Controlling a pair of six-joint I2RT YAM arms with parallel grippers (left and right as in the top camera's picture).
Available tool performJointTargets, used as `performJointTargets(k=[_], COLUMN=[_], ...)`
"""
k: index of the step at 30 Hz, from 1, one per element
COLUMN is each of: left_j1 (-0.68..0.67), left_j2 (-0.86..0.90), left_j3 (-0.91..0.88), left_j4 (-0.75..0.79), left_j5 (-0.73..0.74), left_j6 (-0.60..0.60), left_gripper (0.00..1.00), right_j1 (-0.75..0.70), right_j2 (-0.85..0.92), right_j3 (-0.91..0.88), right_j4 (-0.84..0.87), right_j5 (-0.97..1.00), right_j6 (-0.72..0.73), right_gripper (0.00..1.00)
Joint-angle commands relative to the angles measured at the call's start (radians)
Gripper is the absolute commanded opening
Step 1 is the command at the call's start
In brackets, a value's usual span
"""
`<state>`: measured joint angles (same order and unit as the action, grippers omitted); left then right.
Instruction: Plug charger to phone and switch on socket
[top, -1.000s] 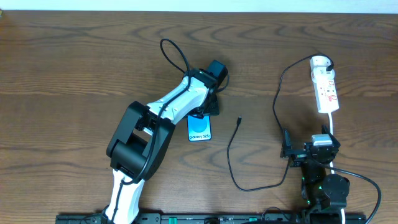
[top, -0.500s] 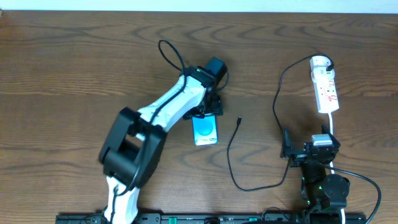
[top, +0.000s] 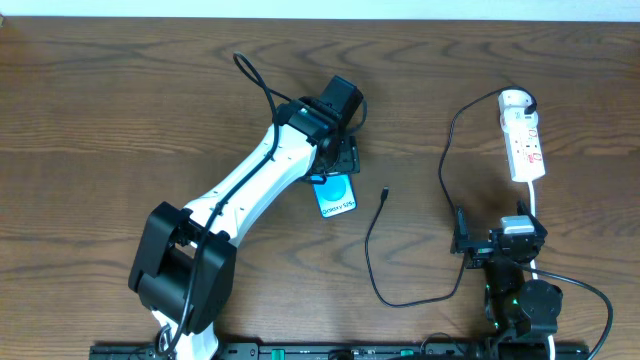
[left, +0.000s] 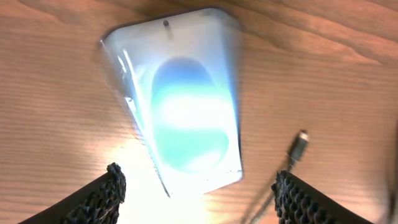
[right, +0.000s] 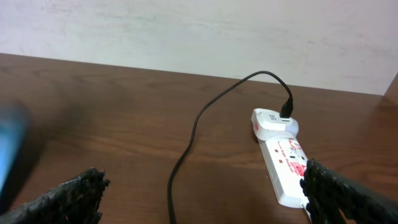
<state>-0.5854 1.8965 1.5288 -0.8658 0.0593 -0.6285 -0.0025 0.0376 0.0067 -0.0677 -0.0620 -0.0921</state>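
Already charger (top: 441, 170) plugged into socket (top: 524, 145), tip beside phone (top: 337, 197)

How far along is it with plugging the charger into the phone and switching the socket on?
Done: the charger is already plugged into the socket. In hand: the left hand holds the phone, and the connector tip lies loose beside it. Left: joining tip to phone and pressing the switch. The right hand sits open, away from the socket.
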Motion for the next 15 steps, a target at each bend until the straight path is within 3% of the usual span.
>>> performJointTargets(k=[1, 6, 7, 9, 15], left_j1=[0.0, 0.0, 0.0, -0.001, 0.0], left_j2=[0.043, 0.124, 0.136, 0.159, 0.189], left_j3=[-0.022, -0.022, -0.022, -0.022, -0.022], left_j4=[0.003, 0.039, 0.044, 0.06, 0.103], left_j5=[-0.119, -0.135, -0.134, -0.119, -0.127], left_j6=[0.006, 0.006, 0.005, -0.006, -0.215], left_gripper=[0.77, 0.78, 0.86, 0.91, 1.0], right_j1=[0.01, 0.01, 0.01, 0.01, 0.01], right_j2=[-0.002, -0.002, -0.002, -0.002, -0.002], right_j3=[0.0, 0.0, 0.0, 0.0, 0.0], right_j4=[-0.004, -0.004, -0.004, -0.004, -0.004], right_j5=[0.004, 0.004, 0.004, 0.004, 0.003], right_j6=[-0.01, -0.01, -0.01, -0.01, -0.01], right_gripper=[0.99, 0.99, 0.99, 0.99, 0.99])
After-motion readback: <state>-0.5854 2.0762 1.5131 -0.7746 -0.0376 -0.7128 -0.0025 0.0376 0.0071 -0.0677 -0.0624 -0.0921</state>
